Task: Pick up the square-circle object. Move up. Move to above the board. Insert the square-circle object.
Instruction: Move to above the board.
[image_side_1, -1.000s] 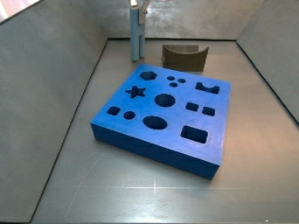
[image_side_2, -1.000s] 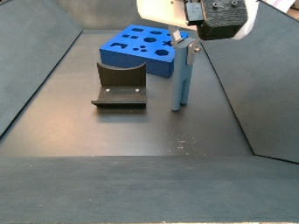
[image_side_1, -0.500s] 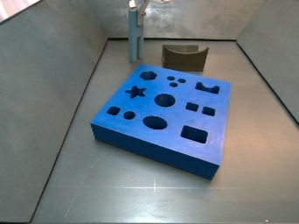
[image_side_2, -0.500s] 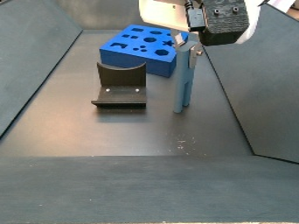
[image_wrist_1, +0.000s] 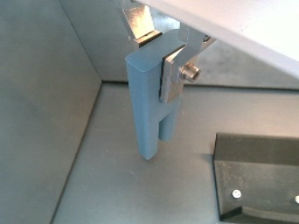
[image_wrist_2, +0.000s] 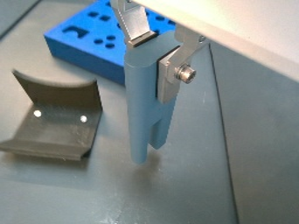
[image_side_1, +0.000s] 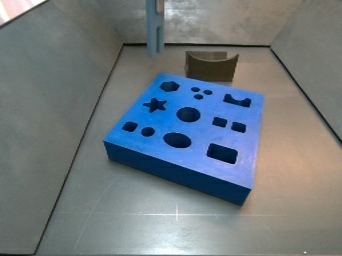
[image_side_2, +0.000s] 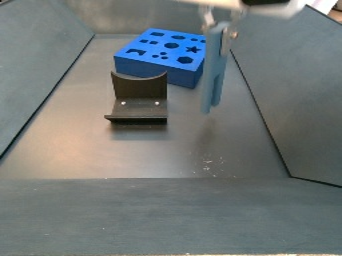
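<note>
Steel-blue square-circle object (image_wrist_1: 149, 105) is clamped upright between the gripper (image_wrist_2: 156, 63) plates, lifted clear of the floor, at 12 o'clock beyond the board (image_side_1: 187, 128); fixture (image_side_2: 138, 95) is seen beside it.

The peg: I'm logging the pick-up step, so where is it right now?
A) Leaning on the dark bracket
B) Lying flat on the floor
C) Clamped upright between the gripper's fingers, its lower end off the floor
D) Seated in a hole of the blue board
C: in both wrist views the gripper pinches the peg near its top, and in a side view its lower end hangs above the floor, apart from the board.
</note>
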